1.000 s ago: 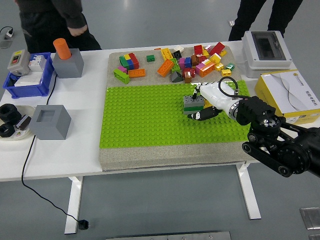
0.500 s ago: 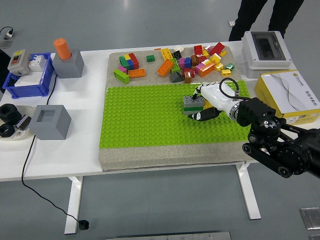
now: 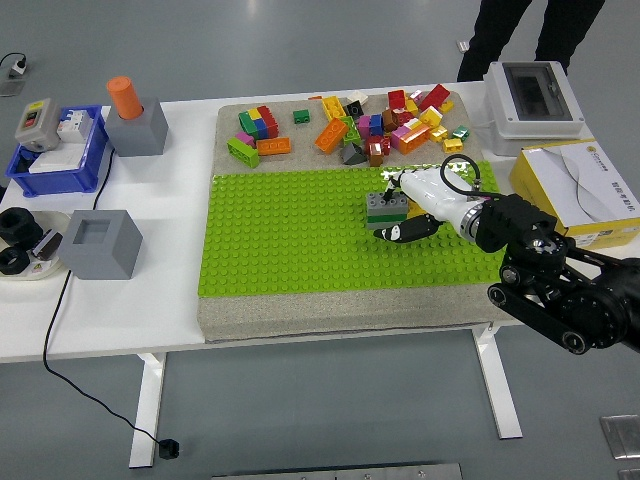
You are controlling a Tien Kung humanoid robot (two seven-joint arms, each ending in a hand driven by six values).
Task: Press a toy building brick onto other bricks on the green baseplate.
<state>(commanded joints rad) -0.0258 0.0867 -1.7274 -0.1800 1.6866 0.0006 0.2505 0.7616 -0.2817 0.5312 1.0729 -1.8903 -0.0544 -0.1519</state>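
Observation:
A small stack of bricks (image 3: 385, 209), grey on top with green and grey below, stands on the green baseplate (image 3: 290, 235) right of its middle. My right hand (image 3: 408, 207), white with black fingertips, comes in from the right and straddles the stack without gripping it, one fingertip at its top and the black lower finger at its near lower side. The black right forearm (image 3: 545, 275) runs off toward the lower right. A heap of loose bricks (image 3: 370, 125) in many colours lies on the mat beyond the baseplate. My left arm is out of sight.
A grey electrical box (image 3: 532, 95) and a white-yellow carton (image 3: 585, 190) stand at the right. At the left are a blue bin (image 3: 55, 155), two grey blocks (image 3: 100, 243), one bearing an orange cylinder (image 3: 124, 97), and black rolls (image 3: 20, 240). A person's legs (image 3: 520, 30) show at the far side.
The person at the far left has left the picture. My right hand stays at the brick stack, barely shifted.

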